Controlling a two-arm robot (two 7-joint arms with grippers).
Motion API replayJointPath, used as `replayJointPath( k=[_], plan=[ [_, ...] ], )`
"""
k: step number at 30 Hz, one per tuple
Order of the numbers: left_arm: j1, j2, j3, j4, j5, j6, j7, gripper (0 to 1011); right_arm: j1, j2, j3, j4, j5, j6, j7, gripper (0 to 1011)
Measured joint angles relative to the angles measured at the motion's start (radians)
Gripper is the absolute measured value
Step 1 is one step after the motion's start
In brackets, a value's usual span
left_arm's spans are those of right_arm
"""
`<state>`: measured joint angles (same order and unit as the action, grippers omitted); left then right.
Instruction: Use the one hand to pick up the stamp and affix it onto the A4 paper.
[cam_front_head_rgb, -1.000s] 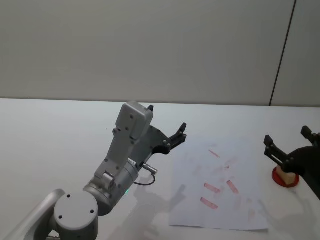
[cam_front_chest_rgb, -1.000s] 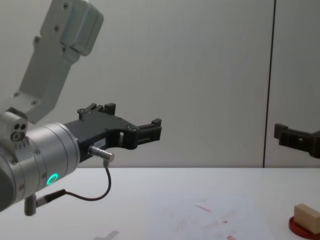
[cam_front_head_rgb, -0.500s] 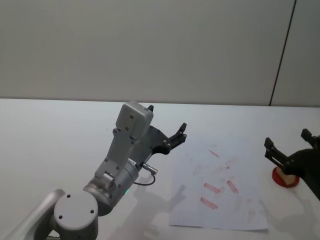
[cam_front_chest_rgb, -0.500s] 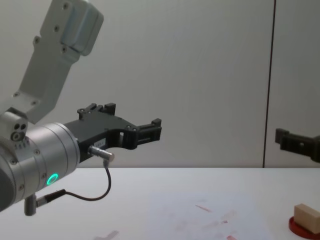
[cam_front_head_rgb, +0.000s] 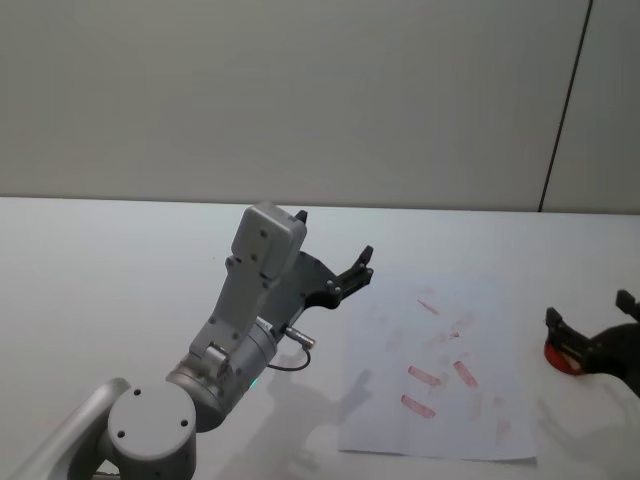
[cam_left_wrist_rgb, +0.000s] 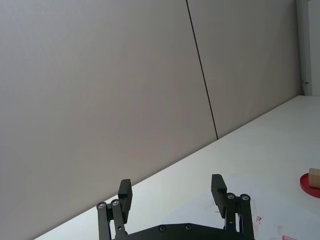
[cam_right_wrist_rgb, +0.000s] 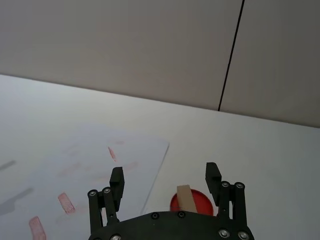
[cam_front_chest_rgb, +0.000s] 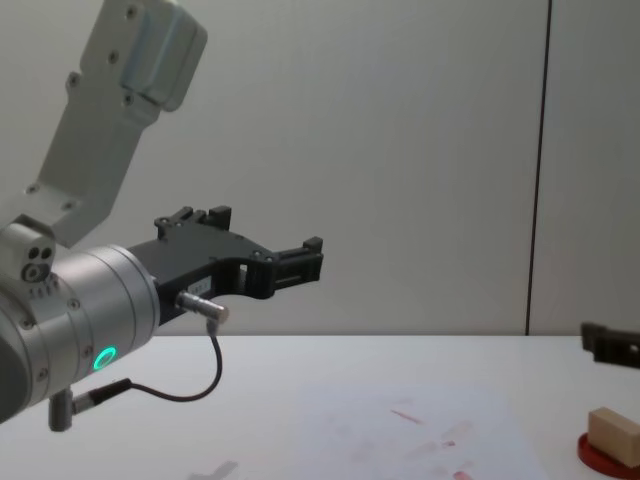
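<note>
Your right gripper, spread, hovers above the stamp; left gripper idles, also spread. Pickup and pressing onto the paper lie ahead.

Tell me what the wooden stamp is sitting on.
The stamp stands on a flat red round pad on the white table. The pad's patch under it is covered and cannot be seen. The right tool hangs open above it; the left tool is parked beside the paper.
</note>
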<state>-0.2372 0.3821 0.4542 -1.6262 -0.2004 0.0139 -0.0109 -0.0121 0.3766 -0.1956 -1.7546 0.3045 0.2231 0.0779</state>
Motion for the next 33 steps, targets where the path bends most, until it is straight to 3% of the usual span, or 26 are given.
replayJointPath(
  k=[9,15,33],
  plan=[
    [0.0,0.0,0.0,0.0,0.0,0.0,0.0,1002,0.013,0.032,0.017,0.006,-0.047,0.113,0.006,1001],
    [0.0,0.0,0.0,0.0,0.0,0.0,0.0,1002,0.026,0.041,0.026,0.015,-0.06,0.161,0.01,1001],
    [0.0,0.0,0.0,0.0,0.0,0.0,0.0,1002,0.113,0.019,0.04,0.11,-0.03,0.264,0.038,1001]
  ],
)
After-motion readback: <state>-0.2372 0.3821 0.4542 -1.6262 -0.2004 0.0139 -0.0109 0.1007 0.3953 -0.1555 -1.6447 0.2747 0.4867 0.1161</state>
